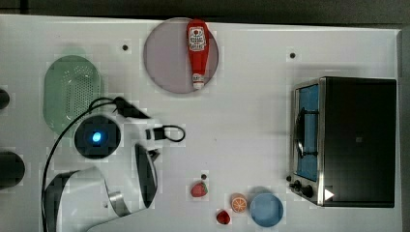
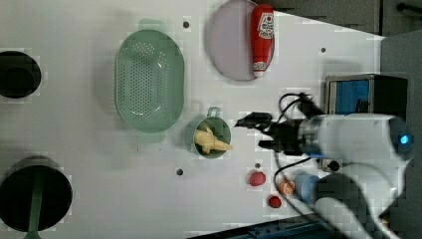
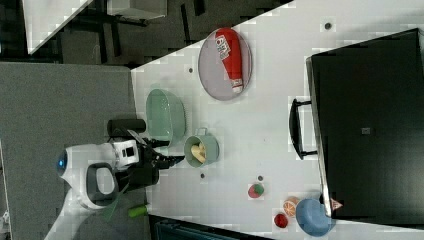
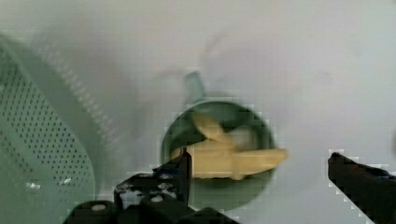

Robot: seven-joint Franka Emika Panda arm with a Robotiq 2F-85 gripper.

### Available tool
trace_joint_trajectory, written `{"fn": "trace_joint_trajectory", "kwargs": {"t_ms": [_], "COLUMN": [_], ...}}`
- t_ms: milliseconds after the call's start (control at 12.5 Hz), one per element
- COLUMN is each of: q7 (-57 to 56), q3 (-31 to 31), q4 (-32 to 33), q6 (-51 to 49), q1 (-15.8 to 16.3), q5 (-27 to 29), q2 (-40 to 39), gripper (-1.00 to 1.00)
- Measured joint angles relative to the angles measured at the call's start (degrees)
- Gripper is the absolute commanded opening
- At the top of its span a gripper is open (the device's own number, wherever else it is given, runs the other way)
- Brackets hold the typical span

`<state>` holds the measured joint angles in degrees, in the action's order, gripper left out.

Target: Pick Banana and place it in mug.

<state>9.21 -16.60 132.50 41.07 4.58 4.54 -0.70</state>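
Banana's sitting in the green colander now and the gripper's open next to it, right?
Not quite: the banana lies in the mug, the small green cup beside the colander, as the left view shows. The rest holds: the gripper is open beside it, its fingers spread either side of the mug in the wrist view.

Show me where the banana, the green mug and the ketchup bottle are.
banana (image 2: 213, 142): left view, middle of its pale-yellow body, inside the mug.
green mug (image 2: 223, 127): left view, inner wall by the rim.
ketchup bottle (image 1: 197, 46): top view, its label, lying on the plate.
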Motion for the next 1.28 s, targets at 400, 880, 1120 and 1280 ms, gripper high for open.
{"fn": "trace_joint_trajectory", "kwargs": {"t_ms": [400, 880, 1120, 1280], "q7": [0.0, -0.06, -0.16, -0.16], "q3": [10.71, 19.64, 19.98, 20.35], "q4": [-14.55, -25.68, -25.96, -26.02], "q6": [-22.9, -32.41, -34.62, -35.41], "q1": [-1.52, -2.64, -3.68, -3.39], "q5": [-3.74, -5.68, -3.93, -4.9], "q2": [8.44, 13.97, 13.64, 11.87], "gripper": [1.0, 1.0, 1.0, 1.0]}}
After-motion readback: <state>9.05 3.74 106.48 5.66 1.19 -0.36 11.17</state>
